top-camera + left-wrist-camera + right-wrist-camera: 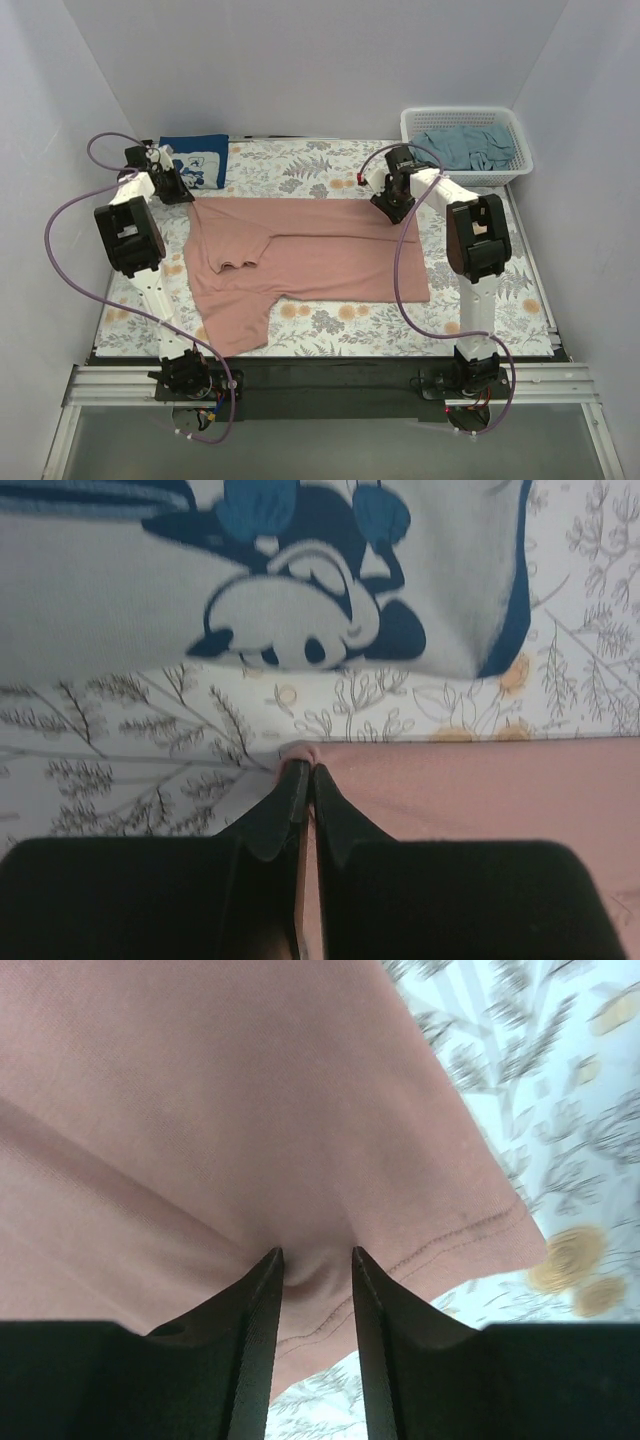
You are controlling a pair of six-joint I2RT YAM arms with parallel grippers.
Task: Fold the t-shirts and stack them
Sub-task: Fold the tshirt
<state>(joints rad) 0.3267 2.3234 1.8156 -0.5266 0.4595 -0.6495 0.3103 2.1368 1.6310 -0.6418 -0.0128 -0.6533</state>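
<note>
Pinching the far-left corner of the dusty-pink t-shirt (330, 255) with the left gripper (302, 772), clenching flat on the hem. Straddling a raised pucker of the same shirt near its far-right corner with the right gripper (316, 1260), jaws partly apart; not showing whether truly gripping the cloth or merely pressing around it. Lying spread across the middle of the floral table cloth (330, 325), one sleeve already turned in on the left half.

Probably risking an uneven lift: with a firm hold on the left only, dragging one corner and skewing the shirt into a diagonal crease. Also risking the thin pucker slipping out of the right jaws and dropping that corner. Possibly catching the table cloth together with the hem, both being soft and lying in contact, and so pulling the cover into wrinkles. Possibly brushing the folded navy t-shirt (195, 160), lying just beside the left gripper, and disturbing it.

Working over a pale cover printed with grey leaves and orange flowers. Keeping the grey-teal t-shirt (465, 145) crumpled in a white lattice basket (415, 125) at the far-right corner. Being enclosed on three sides by plain white walls (300, 60) and bounded at the near edge by a metal rail (330, 385) bearing both arm bases.
</note>
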